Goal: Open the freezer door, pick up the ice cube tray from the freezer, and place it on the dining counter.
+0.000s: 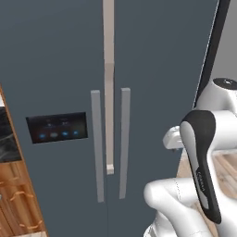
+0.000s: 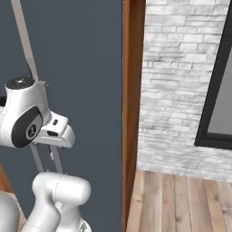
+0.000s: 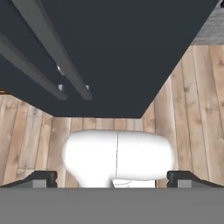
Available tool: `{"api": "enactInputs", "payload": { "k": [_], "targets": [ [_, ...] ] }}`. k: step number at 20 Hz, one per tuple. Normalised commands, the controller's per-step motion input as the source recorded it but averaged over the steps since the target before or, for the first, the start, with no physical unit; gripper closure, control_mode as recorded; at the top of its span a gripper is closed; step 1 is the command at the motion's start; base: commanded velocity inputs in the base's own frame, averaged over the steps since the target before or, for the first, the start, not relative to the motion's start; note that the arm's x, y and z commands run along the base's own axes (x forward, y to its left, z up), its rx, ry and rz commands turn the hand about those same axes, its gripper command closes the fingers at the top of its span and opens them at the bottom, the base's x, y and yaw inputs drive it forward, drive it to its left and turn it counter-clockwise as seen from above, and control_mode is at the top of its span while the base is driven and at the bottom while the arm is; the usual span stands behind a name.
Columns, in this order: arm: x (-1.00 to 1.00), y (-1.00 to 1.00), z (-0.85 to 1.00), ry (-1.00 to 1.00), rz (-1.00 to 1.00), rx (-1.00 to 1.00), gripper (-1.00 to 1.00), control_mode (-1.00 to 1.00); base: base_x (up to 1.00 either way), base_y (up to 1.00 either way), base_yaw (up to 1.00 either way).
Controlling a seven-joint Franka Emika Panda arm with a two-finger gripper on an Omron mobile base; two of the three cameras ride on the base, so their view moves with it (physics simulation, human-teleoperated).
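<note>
The freezer door (image 1: 55, 69) is the left slate-blue door with the black lit control panel (image 1: 57, 127). It is shut, so the freezer's inside and the ice cube tray are hidden. Its grey bar handle (image 1: 96, 146) hangs beside the plain right door's handle (image 1: 124, 143). My gripper (image 3: 111, 179) is open with nothing between its fingertips (image 3: 41, 178). It looks down past the lower ends of the two handles (image 3: 65, 74) at the fridge's bottom edge and the wooden floor. The dining counter is out of view.
A black marble panel (image 1: 7, 139) over wooden cabinets (image 1: 18, 199) sits left of the fridge. On its right stand a brown wooden panel (image 2: 131, 113), a white brick wall (image 2: 181, 90) with a black-framed window (image 2: 222, 90), and plank floor (image 2: 181, 199).
</note>
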Motion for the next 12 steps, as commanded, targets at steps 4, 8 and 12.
{"api": "enactInputs", "payload": {
  "k": [4, 8, 12],
  "targets": [
    [0.00, 0.00, 0.00, 0.00, 0.00, 0.00, -1.00, 1.00, 0.45, -0.10, 0.00],
    [0.00, 0.00, 0.00, 0.00, 0.00, 0.00, -1.00, 1.00, 0.16, 0.00, 0.00],
    [-0.48, 0.31, 0.01, -0.08, 0.00, 0.00, -1.00, -1.00, 0.00, 0.00, 0.00]
  ]
}}
